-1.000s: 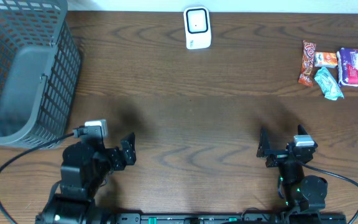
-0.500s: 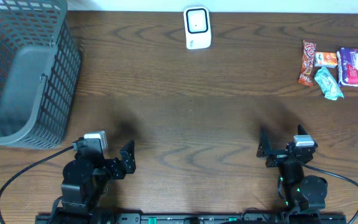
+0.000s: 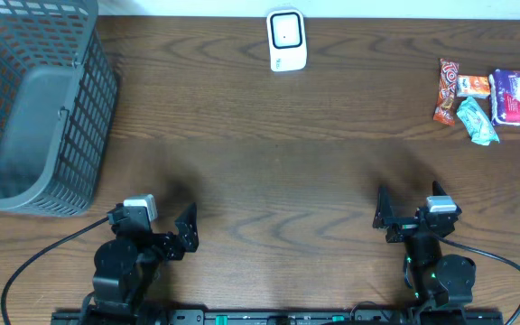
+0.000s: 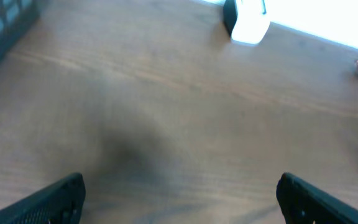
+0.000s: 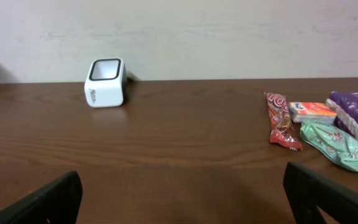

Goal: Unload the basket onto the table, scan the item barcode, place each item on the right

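Left tool [image 3: 186, 231]: at the near edge of the tabletop [image 3: 278, 171], left side. Jaws stand fully apart and hold nothing; only bare wood shows between the two fingertips in the left wrist view.
Right tool [image 3: 385, 218]: at the near edge, right side, well apart from the left tool. Jaws stand fully apart and hold nothing; it touches no object.
Cables: one black cable [image 3: 43, 248] loops out to the left of the left arm; another [image 3: 504, 262] loops out to the right of the right arm.
Basket [image 3: 34, 99]: grey plastic lattice, upright, on the left side of the tabletop, running from mid-depth to the far left corner. It is empty.
Snack packets: four, grouped near the far right corner, well apart from both tools, lying flat.
- Red-orange wrapper [image 5: 279, 120]: long and narrow, leftmost of the group.
- Orange packet [image 5: 311, 111]: small, just beside the red-orange wrapper.
- Green packet [image 5: 337, 146]: nearest of the group, just beside the orange packet.
- Purple packet [image 5: 356, 112]: rightmost, partly cut off by the frame edge in the right wrist view.
Barcode position: not legible on any packet.
Barcode scanner [image 3: 287, 41]: white body with a dark window, standing at the far edge, near centre, well apart from the snack packets.
Wall [image 5: 229, 37]: pale, directly behind the far edge.
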